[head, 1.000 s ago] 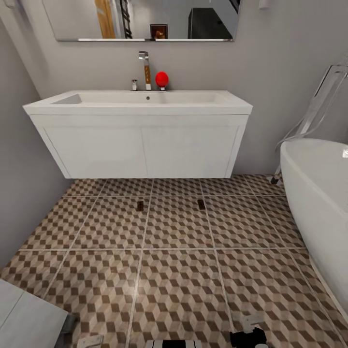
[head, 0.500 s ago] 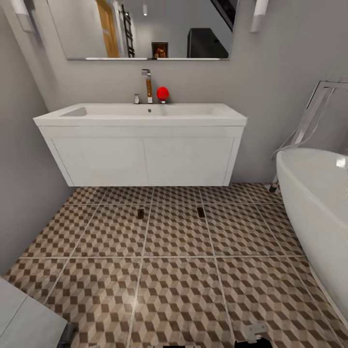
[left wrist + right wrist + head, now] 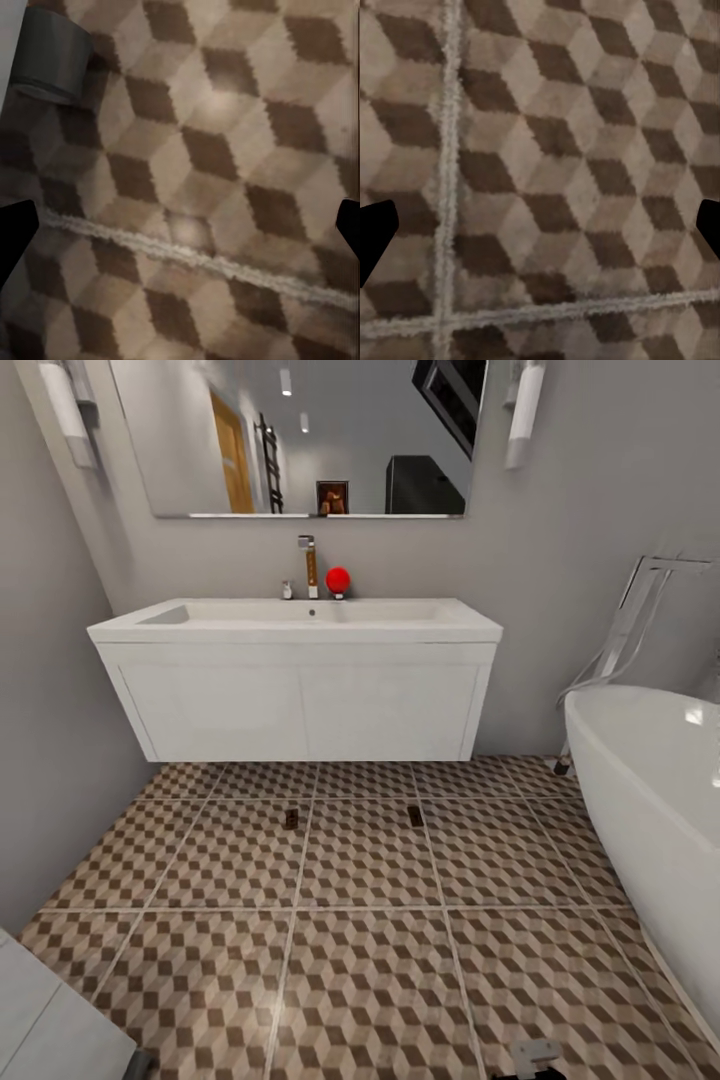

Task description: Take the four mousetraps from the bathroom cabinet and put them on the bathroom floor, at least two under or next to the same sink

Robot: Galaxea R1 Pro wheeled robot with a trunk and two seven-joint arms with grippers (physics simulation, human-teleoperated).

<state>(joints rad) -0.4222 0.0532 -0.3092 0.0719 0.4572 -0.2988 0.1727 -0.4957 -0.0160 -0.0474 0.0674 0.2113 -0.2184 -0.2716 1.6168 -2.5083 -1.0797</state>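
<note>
Both grippers are seen spread wide over the bathroom floor, with nothing held between their fingers.

In the wrist views, the dark fingertips of the left gripper (image 3: 180, 225) and the right gripper (image 3: 540, 225) sit at opposite edges of the picture, bare cube-patterned tile and pale grout between them. In the head view, the bathroom floor (image 3: 370, 970) is laid in brown, beige and white cubes. Two mousetraps — one (image 3: 291, 819) and another (image 3: 415, 816) — lie flat on it, well apart, just in front of the white wall-hung sink (image 3: 300, 622). A white bathtub (image 3: 650, 810) stands at the right.
</note>
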